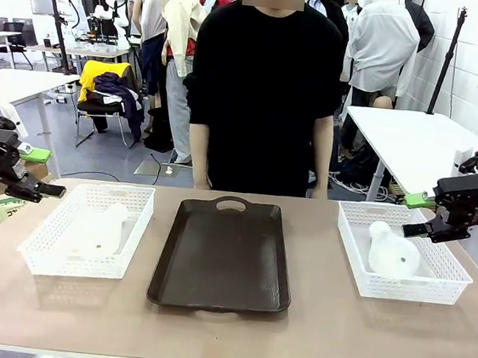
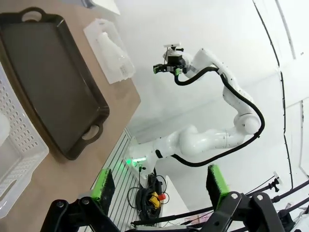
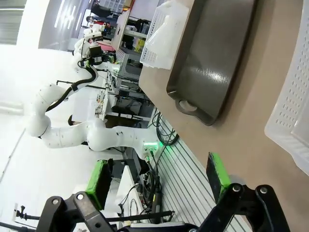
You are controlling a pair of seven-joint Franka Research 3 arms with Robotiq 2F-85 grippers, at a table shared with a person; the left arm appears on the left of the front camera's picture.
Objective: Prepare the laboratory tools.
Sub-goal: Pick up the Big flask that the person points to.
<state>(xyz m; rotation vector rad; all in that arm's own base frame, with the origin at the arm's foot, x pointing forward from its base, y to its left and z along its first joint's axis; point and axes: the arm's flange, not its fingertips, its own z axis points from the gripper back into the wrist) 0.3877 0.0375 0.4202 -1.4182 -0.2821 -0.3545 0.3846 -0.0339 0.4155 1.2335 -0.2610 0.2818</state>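
Both tools stand wide open and empty: the left tool (image 1: 43, 173) hangs off the surface's left edge, and the right tool (image 1: 416, 216) is at its right edge. One flask (image 1: 102, 224) lies in the left basket (image 1: 42, 263) near the left edge, seemingly on its side. The other flask (image 1: 390, 249) lies in the right basket (image 1: 398, 290) near the right edge. A tray (image 1: 222, 254) sits mid-surface between the baskets.

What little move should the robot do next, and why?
Probably lower the right claw into the right basket, toward the flask lying there. That claw is open, holds nothing and hangs near the basket's edge, while the flask lies on its side, not yet on the brown tray.
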